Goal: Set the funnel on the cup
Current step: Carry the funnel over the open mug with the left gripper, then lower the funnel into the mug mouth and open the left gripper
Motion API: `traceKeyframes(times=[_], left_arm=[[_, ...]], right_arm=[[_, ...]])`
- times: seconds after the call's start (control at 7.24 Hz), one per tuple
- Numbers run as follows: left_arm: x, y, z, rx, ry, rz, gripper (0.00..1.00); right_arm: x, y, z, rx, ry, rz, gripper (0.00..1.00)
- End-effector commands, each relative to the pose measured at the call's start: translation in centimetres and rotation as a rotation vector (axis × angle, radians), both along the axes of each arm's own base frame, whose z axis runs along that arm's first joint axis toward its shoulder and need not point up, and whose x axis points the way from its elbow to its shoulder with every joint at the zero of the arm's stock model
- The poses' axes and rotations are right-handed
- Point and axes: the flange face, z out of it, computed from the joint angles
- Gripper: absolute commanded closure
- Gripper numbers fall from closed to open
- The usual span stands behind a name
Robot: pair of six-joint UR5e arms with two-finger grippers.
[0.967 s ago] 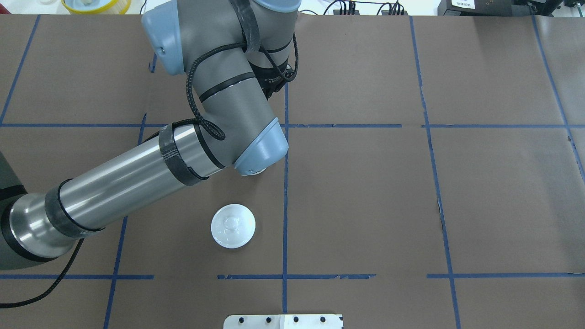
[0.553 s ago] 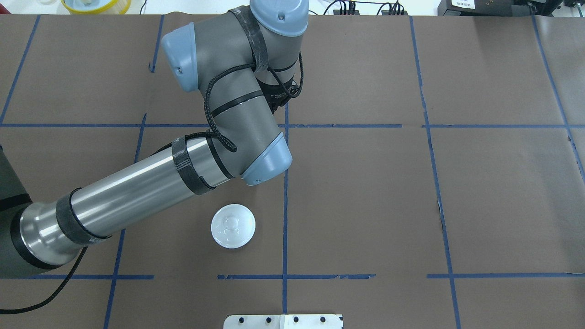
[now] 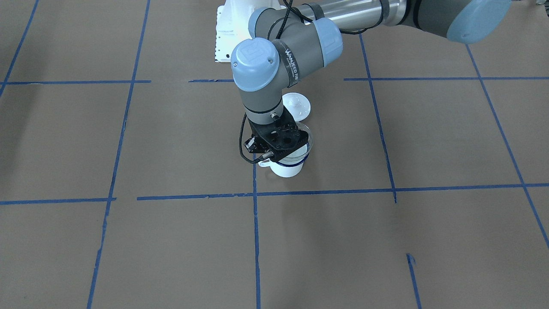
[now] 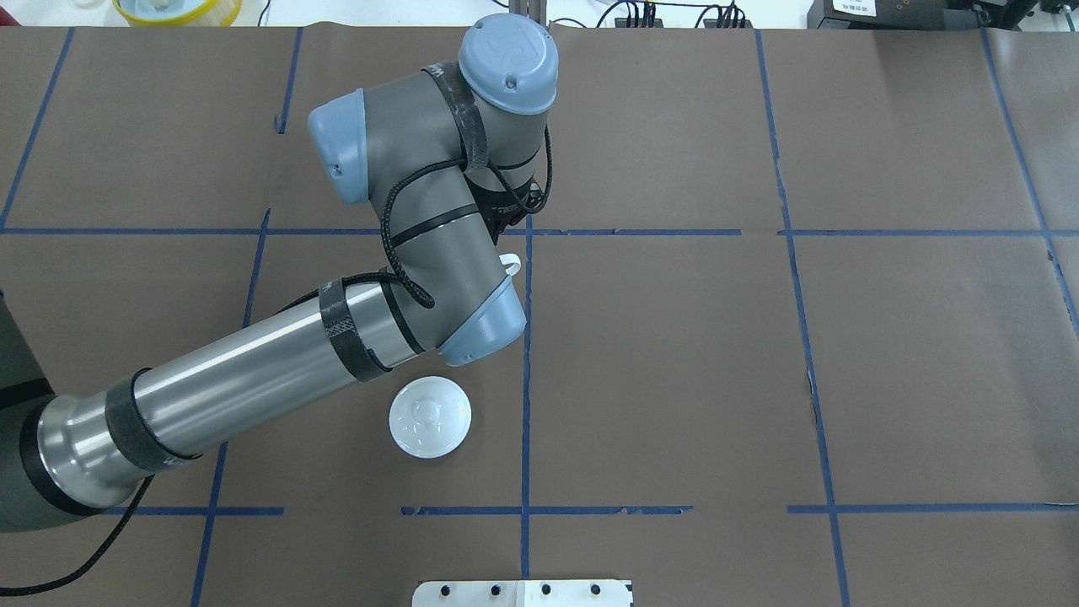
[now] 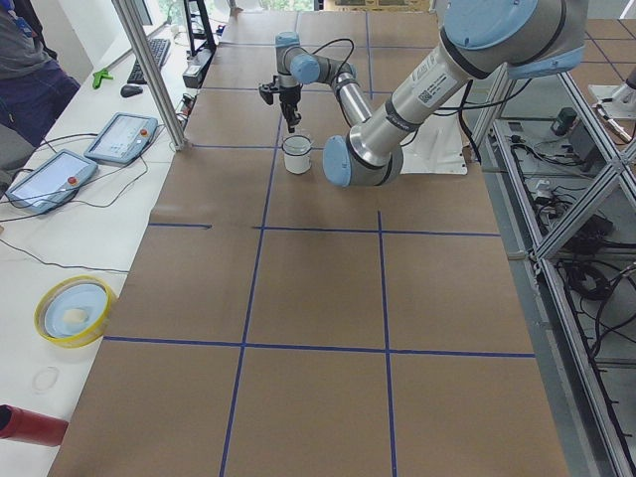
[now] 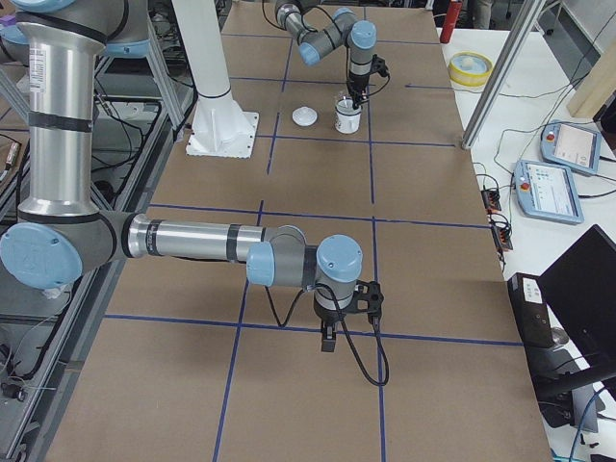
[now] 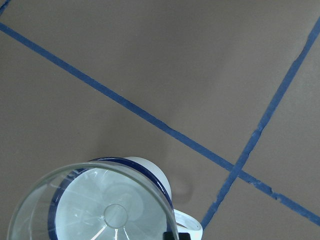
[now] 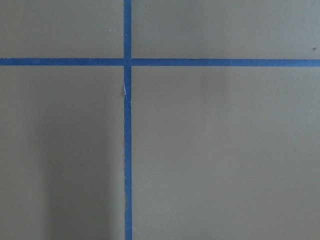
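So the funnel (image 3: 303, 137) is sitting over the cup (image 3: 288, 169), roughly mid-bench (image 4: 674, 379), a bit toward the left end. The left jaws hang right on top of it, and they're clamped on it. As for the right jaws, off by the right end, I can't tell if they're clamped or let go. Versus a second ago, the left arm (image 4: 253, 371) has lowered its wrist toward the cup, and the cup's handle (image 4: 511, 263) now peeks out. The lid (image 4: 430, 416) hasn't budged.

— Class of premises?
— Robotics laboratory. Tabletop (image 4: 674, 337) papered brown and gridded in blue tape (image 4: 641, 232); left arm (image 4: 253, 371) and right arm (image 6: 192, 238) of industrial pattern mounted alongside; teach pendants (image 5: 121, 137) on a side bench (image 5: 60, 229); aluminium framing posts (image 5: 151, 75); loose cabling (image 4: 628, 13).
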Motion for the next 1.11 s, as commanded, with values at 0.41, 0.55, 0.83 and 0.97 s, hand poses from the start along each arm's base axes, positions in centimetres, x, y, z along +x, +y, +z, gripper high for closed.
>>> traceKeyframes(times=[0.41, 0.55, 0.83, 0.97], left_arm=[[0.4, 0.4, 0.6, 0.024, 0.037, 0.01, 0.34], [0.3, 0.4, 0.4, 0.029, 0.039, 0.008, 0.0], [-3.0, -0.4, -2.0, 0.065, 0.084, -0.024, 0.0], [-6.6, -1.1, -3.6, 0.145, 0.095, 0.046, 0.0]], right_arm=[[0.0, 0.0, 0.0, 0.0, 0.0, 0.0, 0.0], [0.0, 0.0, 0.0, 0.0, 0.0, 0.0, 0.0], [0.0, 0.0, 0.0, 0.0, 0.0, 0.0, 0.0], [0.0, 0.0, 0.0, 0.0, 0.0, 0.0, 0.0]])
